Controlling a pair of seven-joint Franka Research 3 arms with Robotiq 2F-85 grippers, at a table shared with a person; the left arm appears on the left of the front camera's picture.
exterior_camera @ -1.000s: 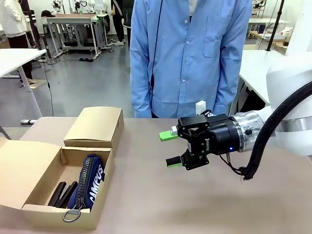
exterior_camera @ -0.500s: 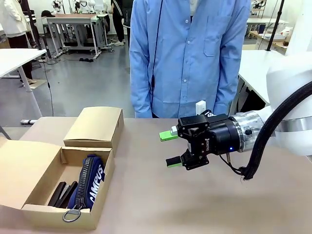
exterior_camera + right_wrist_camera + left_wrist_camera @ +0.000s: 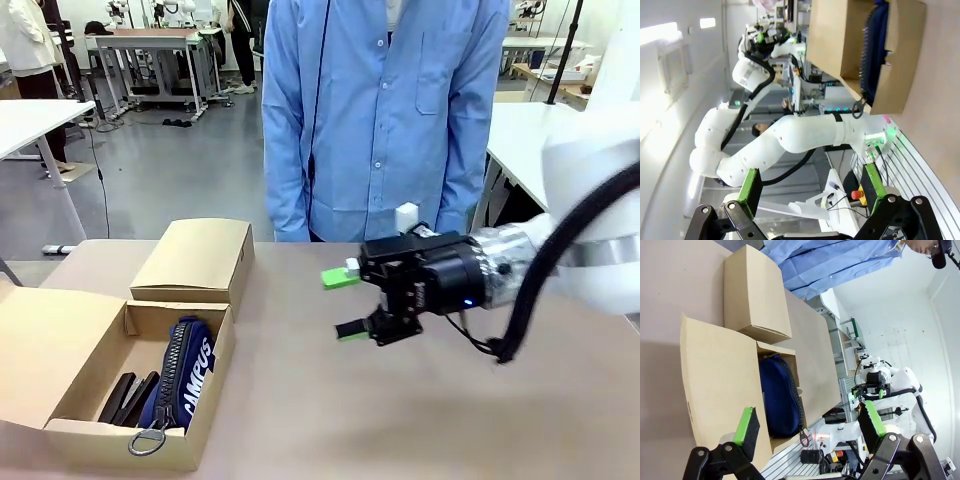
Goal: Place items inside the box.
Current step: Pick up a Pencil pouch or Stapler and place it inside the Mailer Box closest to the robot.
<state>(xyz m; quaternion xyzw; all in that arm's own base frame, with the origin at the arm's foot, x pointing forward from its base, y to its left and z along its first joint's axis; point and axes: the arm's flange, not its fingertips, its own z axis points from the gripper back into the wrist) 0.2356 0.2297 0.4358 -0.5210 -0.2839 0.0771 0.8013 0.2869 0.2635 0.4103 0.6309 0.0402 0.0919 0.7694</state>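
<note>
Right fingers (image 3: 342, 302) gape empty above tan tabletop (image 3: 400, 420).

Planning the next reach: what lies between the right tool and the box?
Nothing: in the front view, bare table separates the open right tool from the box.

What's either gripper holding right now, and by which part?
Nothing. The right gripper hangs open and empty above the tan table; the left gripper is open too, with nothing between its green pads.

Robotics lab, probably; rows of white work tables (image 3: 150, 40), grey floor (image 3: 190, 170), other workbenches behind
</note>
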